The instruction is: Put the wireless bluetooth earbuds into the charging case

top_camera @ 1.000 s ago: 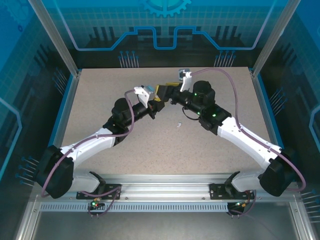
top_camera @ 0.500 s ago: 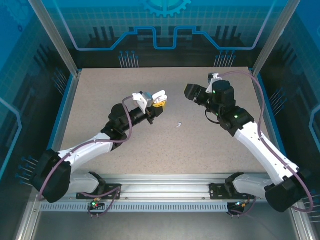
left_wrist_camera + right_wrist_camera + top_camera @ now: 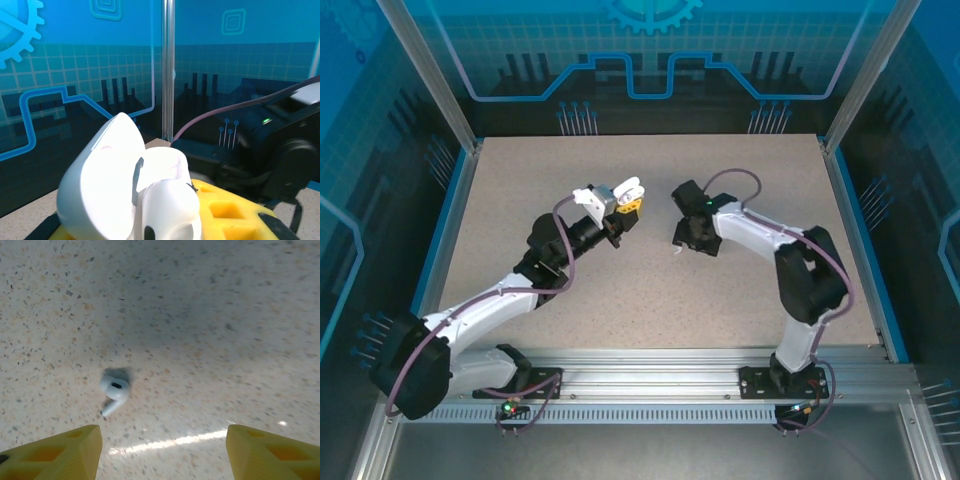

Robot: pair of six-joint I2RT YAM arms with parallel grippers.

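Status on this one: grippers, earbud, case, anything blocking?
Left gripper shut on open charging case, raised. Right gripper open above one white earbud lying loose on table. Nothing around the earbud.

Even overhead light, the counter (image 3: 520, 200) bright — walls glow blue. Right wrist view is soft: a glare streak (image 3: 170, 441), a shadow beside the earbud (image 3: 115, 389). Left wrist foreground blurs.

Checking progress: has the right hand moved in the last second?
Yes. The right hand shifted toward the robot's side, ending close to the earbud, which stayed put.
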